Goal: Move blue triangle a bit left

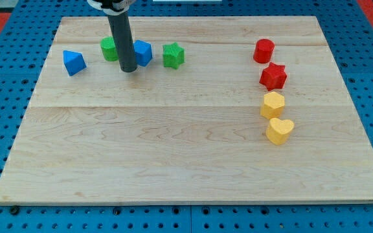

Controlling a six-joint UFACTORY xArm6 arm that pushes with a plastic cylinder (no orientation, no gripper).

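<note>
I take the blue triangle (74,62) as my landmark: it lies near the top left corner of the wooden surface (173,149), by itself, with bare wood all around it. To its right, toward the view's right, comes a row along the top of the surface: first a green block (109,48) whose shape I cannot make out because the rod partly hides it, then my tip (129,68), then a blue cube-like block (142,52), then a green star (173,55). My tip is well apart from the blue triangle, on its right side, and sits squeezed between the green block and the blue cube-like block, just beside both; I cannot tell whether it actually touches either. The tool is a plain dark rod with no jaws, so there is nothing to open or close and it holds nothing; it simply stands upright with its lower end at the surface. Far to the right of the blue triangle, near the surface's right side, four more blocks run in a line down the view: a red cylinder (263,50) at the top, a red star (273,76) just below it, a yellow hexagon-like block (272,105) below that, and a yellow heart (280,131) lowest, the two yellow ones almost touching.
</note>
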